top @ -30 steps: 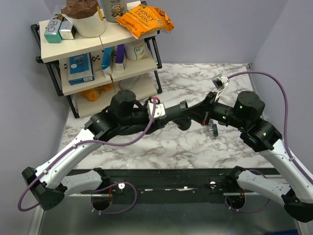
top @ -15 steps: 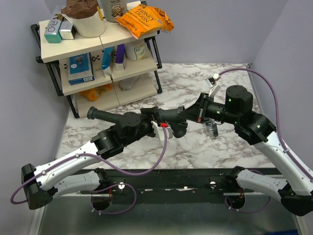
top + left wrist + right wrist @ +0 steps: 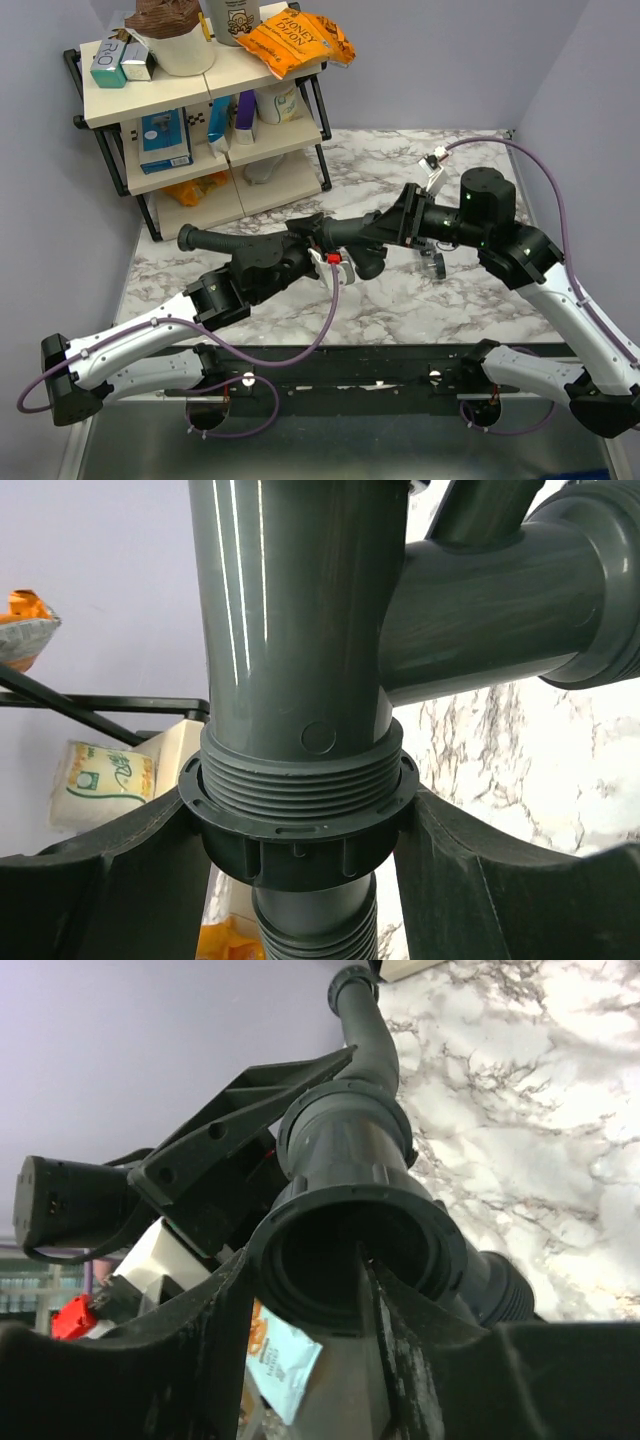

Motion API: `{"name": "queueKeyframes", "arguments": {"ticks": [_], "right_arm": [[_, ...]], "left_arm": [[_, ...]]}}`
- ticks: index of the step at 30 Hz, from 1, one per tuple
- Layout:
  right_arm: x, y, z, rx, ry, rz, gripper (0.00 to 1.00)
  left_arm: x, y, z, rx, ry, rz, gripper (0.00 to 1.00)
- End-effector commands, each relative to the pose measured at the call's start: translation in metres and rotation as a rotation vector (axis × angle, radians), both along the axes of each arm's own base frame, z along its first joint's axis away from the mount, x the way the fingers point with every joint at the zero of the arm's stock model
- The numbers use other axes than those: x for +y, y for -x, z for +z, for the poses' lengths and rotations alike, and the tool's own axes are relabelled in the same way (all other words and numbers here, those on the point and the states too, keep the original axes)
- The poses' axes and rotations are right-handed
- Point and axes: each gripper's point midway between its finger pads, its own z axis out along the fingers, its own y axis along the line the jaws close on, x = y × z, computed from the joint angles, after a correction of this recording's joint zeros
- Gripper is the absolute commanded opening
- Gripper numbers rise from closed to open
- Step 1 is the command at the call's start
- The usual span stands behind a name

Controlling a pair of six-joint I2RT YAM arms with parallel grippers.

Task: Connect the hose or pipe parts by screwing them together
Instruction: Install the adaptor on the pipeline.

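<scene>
The marble table (image 3: 400,160) lies open far right; a stocked shelf rack (image 3: 170,92) blocks far left, the raised pipe fitting (image 3: 350,233) spans mid-table.

Left gripper (image 3: 320,250) and right gripper (image 3: 402,226) meet at the pipe fitting (image 3: 362,236), hose (image 3: 228,240) jutting left; the right's hold is unclear.

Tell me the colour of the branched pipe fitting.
Dark grey and glossy; the pipe fitting shows best in the left wrist view.

A robot test cell in a laboratory is shown. The marble-patterned table (image 3: 400,300) is closed in by plain lilac walls (image 3: 450,60). A left arm (image 3: 130,340) and a right arm (image 3: 570,310) are bolted to a black rail (image 3: 350,366). A small rack (image 3: 150,88) is filled with packaged goods, as props.
</scene>
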Motion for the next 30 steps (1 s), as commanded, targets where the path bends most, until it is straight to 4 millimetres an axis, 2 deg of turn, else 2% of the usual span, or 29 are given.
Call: {"name": "queueKeyframes", "arguments": {"ticks": [1, 3, 4, 6, 7, 9, 10, 11, 14, 17, 18, 20, 21, 23, 24, 25, 26, 27, 30], "right_arm": [[-0.003, 0.016, -0.005, 0.051, 0.056, 0.059, 0.64], [-0.004, 0.015, -0.002, 0.032, 0.075, 0.065, 0.78], [-0.005, 0.015, 0.013, -0.006, 0.066, 0.063, 0.8], [-0.01, 0.014, 0.025, -0.061, 0.083, 0.06, 0.84], [-0.012, 0.013, 0.046, -0.112, 0.068, 0.05, 0.86], [-0.018, 0.014, 0.06, -0.177, 0.102, 0.053, 0.89], [-0.019, 0.013, 0.066, -0.205, 0.115, 0.057, 0.89], [-0.028, 0.018, 0.085, -0.248, 0.115, 0.045, 0.9], [-0.041, 0.023, 0.109, -0.356, 0.141, 0.038, 0.91], [-0.062, 0.019, 0.119, -0.463, 0.205, -0.039, 0.92], [-0.076, 0.009, 0.119, -0.512, 0.257, -0.118, 0.9], [-0.089, -0.002, 0.119, -0.578, 0.287, -0.204, 0.84], [-0.102, -0.008, 0.106, -0.609, 0.342, -0.254, 0.65], [-0.104, -0.016, 0.101, -0.638, 0.349, -0.29, 0.47], [-0.104, -0.018, 0.095, -0.65, 0.363, -0.285, 0.35], [-0.098, -0.024, 0.076, -0.623, 0.397, -0.266, 0.32], [-0.097, -0.028, 0.073, -0.627, 0.405, -0.264, 0.29], [-0.094, -0.03, 0.07, -0.627, 0.412, -0.255, 0.25], [-0.083, -0.031, 0.081, -0.674, 0.363, -0.222, 0.16]], "left_arm": [[0.006, 0.003, 0.079, -0.104, 0.299, 0.023, 0.0], [0.009, 0.003, 0.077, -0.098, 0.308, 0.037, 0.0], [0.01, 0.002, 0.076, -0.094, 0.312, 0.045, 0.0], [0.012, 0.0, 0.071, -0.074, 0.318, 0.062, 0.0], [0.013, 0.0, 0.071, -0.07, 0.326, 0.067, 0.0], [0.014, 0.0, 0.069, -0.055, 0.341, 0.077, 0.0], [0.016, 0.0, 0.072, -0.053, 0.357, 0.087, 0.0], [0.018, -0.001, 0.074, -0.048, 0.37, 0.097, 0.0], [0.022, -0.003, 0.084, -0.035, 0.425, 0.126, 0.0], [0.024, 0.0, 0.106, 0.004, 0.527, 0.12, 0.0], [0.025, 0.003, 0.119, 0.012, 0.571, 0.109, 0.0], [0.024, 0.007, 0.13, 0.062, 0.635, 0.088, 0.0], [0.024, 0.013, 0.148, 0.067, 0.672, 0.055, 0.0], [0.02, 0.018, 0.155, 0.103, 0.685, 0.026, 0.0], [0.018, 0.024, 0.171, 0.122, 0.722, -0.01, 0.0], [0.016, 0.027, 0.174, 0.136, 0.719, -0.027, 0.0], [0.012, 0.029, 0.176, 0.147, 0.716, -0.045, 0.0], [0.01, 0.037, 0.189, 0.155, 0.732, -0.095, 0.0], [0.003, 0.048, 0.189, 0.205, 0.697, -0.155, 0.0]]}}
